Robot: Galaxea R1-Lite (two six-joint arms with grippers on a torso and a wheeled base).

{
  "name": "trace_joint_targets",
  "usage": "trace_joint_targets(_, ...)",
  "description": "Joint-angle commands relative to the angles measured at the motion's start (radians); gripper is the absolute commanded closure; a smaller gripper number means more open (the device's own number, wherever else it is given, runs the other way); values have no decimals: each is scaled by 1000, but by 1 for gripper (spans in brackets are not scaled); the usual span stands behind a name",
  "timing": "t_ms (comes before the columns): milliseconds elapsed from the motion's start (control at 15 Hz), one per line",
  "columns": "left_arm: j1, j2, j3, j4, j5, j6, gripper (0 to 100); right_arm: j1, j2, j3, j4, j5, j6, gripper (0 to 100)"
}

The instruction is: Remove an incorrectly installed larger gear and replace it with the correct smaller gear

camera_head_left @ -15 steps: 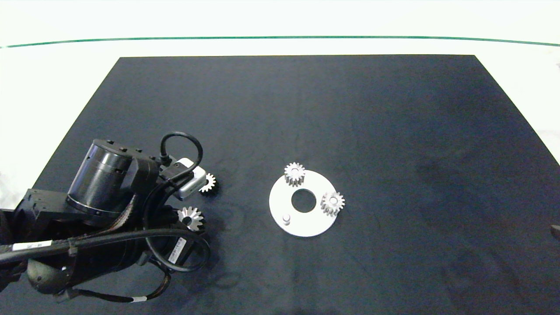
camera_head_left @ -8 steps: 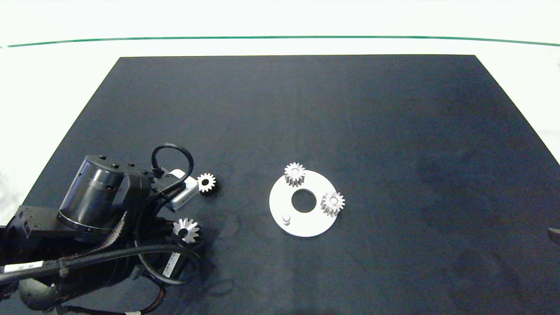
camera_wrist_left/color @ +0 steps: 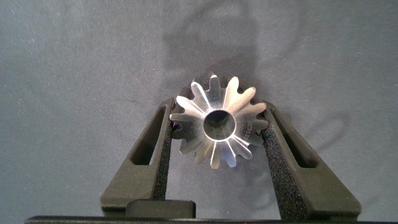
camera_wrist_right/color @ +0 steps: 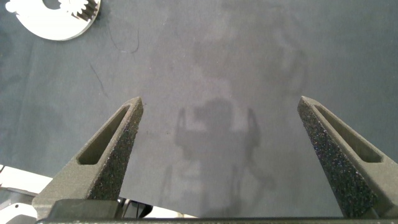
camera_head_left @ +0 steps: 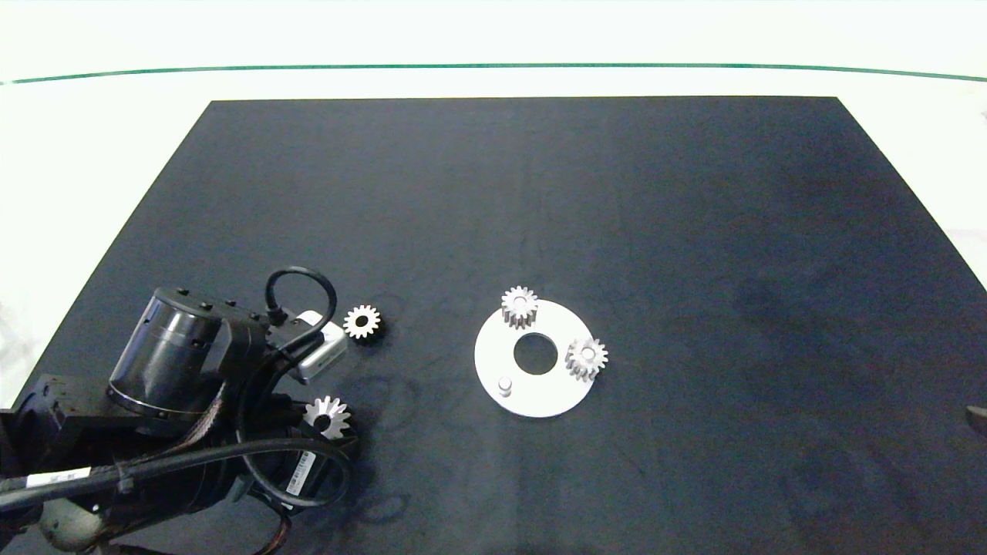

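Note:
The larger gear (camera_wrist_left/color: 217, 121), star-like with long flaring teeth, sits between the two fingers of my left gripper (camera_wrist_left/color: 217, 112), which is shut on it above the dark mat. From above, this larger gear (camera_head_left: 327, 417) shows at the tip of the left arm, near the mat's front left. A loose smaller gear (camera_head_left: 362, 321) lies flat on the mat just beyond the arm. The round white plate (camera_head_left: 540, 397) carries two smaller gears (camera_head_left: 519, 306) (camera_head_left: 586, 358) and one bare peg (camera_head_left: 504, 384). My right gripper (camera_wrist_right/color: 221, 102) hangs open over bare mat.
The dark mat (camera_head_left: 694, 231) covers most of the white table. The plate's edge (camera_wrist_right/color: 50, 28) shows in the right wrist view, far from those fingers. Only a sliver of the right arm (camera_head_left: 978, 416) shows at the right edge.
The left arm has drawn back toward the front left with the larger gear in its grip, uncovering the loose smaller gear. The plate and its gears have not moved.

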Motion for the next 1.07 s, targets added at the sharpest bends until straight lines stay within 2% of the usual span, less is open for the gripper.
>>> trace_joint_targets(67,18,20,36,-44,-3,1,100,1,0,4,3,-1,-1,0)
trace_joint_targets(200,21,21,55,-73,-4,1,100,-1,0,4,3,-2,-1,0)
trace_joint_targets(267,20,20,53,-76,-6,1,0,-1,0,4,3,-1,-1,0)
trace_joint_targets(867,7,26,-8,-75,-7,11,0,-1,-3,4,3,-1,-1,0)
trace_joint_targets(1067,-5,52,-68,-73,-7,11,0,-1,1,2,2,-1,-1,0)
